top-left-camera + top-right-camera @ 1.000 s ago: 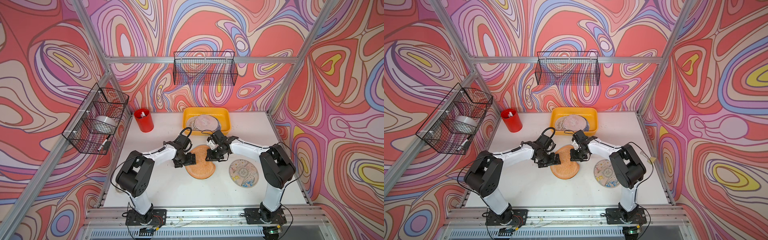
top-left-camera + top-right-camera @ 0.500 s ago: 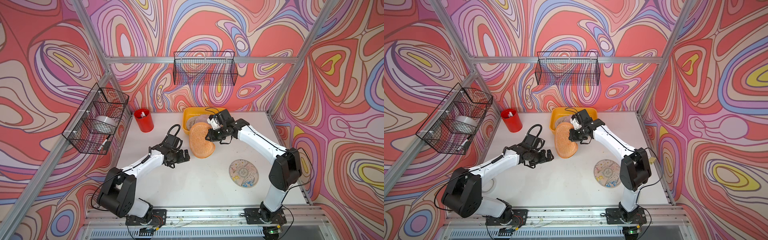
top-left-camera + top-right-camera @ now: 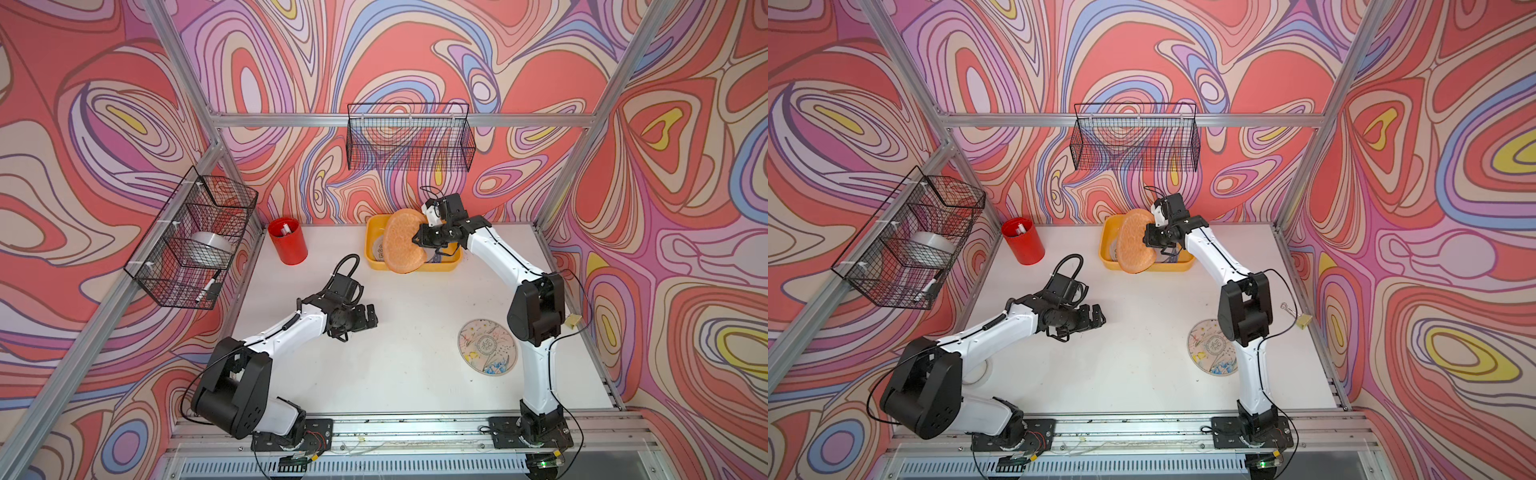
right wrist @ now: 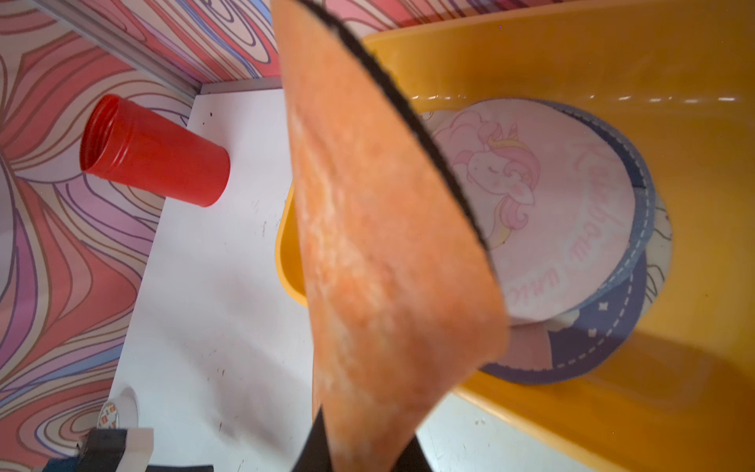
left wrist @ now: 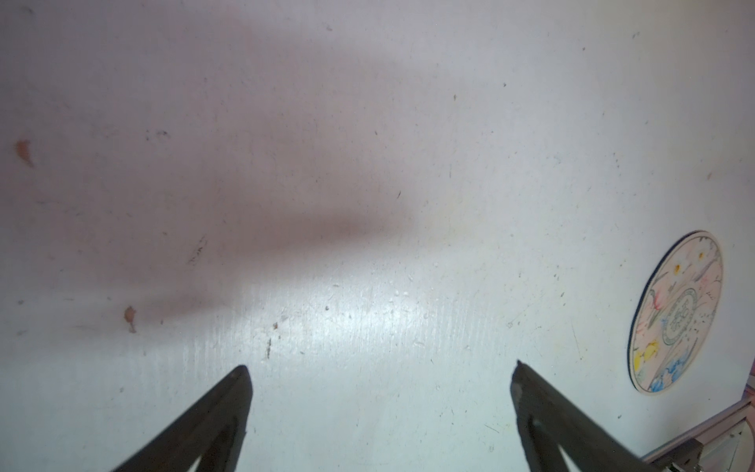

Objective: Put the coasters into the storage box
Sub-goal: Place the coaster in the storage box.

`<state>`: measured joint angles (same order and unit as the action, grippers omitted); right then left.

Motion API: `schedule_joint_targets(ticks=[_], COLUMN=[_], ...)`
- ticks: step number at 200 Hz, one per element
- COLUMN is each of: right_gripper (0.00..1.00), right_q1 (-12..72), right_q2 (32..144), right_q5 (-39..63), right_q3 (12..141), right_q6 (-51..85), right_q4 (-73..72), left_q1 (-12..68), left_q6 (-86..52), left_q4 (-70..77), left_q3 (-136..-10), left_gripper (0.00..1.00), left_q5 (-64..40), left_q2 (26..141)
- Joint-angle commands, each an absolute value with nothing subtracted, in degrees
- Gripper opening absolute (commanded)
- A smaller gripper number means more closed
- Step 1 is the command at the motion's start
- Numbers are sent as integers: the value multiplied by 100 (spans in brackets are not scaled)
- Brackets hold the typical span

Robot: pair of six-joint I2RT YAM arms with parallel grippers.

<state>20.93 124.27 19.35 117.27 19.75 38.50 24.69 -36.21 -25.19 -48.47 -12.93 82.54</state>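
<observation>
Status on the coasters?

— Drop-off, I'd say. The right gripper [image 3: 417,240] has its fingers pinched on the rim of the orange coaster [image 3: 404,243] and holds it above the yellow storage box [image 3: 444,265], at 12 o'clock on the counter [image 3: 415,353]. Inside the box, a unicorn coaster [image 4: 543,204] lies on top of a blue coaster [image 4: 592,345].

How does the orange one sit?

— Nearly on edge, and a little bent. Its orange face looks toward 9 o'clock and its dark backing toward 3. From above it shows as an oval whose length runs 12 to 6 o'clock, with the lower edge over the box's near rim. How high it hangs, I can't tell.

So the next move?

— Probably lay it flatter and carry it toward 3 o'clock, over the pile, before letting go. Dropped as it stands, it might catch the rim and land outside.

And the left side?

— The left gripper [image 3: 371,316] hovers over bare counter near the middle, toward 9 o'clock. Its fingers [image 5: 228,400] are spread wide with nothing between them. One printed coaster [image 3: 488,348] lies at 4 o'clock, beside the right arm.
</observation>
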Motion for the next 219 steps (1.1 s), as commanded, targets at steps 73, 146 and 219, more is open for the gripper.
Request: schedule_joint_targets(ticks=[73,146,219], right_gripper=[4,20,62], right_q1=[1733,1613,1547], right_q2=[13937,14188,13708], right_q5=[1659,1134,789], right_q3=[13248,13210,12901], right_q6=[2624,2569,2330], right_q4=[3909,4403,4677], left_q1=[2439,2435,2435], left_q6=[-3612,-3586,-3597], left_q4=[-2504,-2469,-2360], left_q3=[-4783,-4895,-4978], left_gripper=[100,100,100], left_q5=[-1162,-1180,-1208], left_q2=[8156,8296,8480])
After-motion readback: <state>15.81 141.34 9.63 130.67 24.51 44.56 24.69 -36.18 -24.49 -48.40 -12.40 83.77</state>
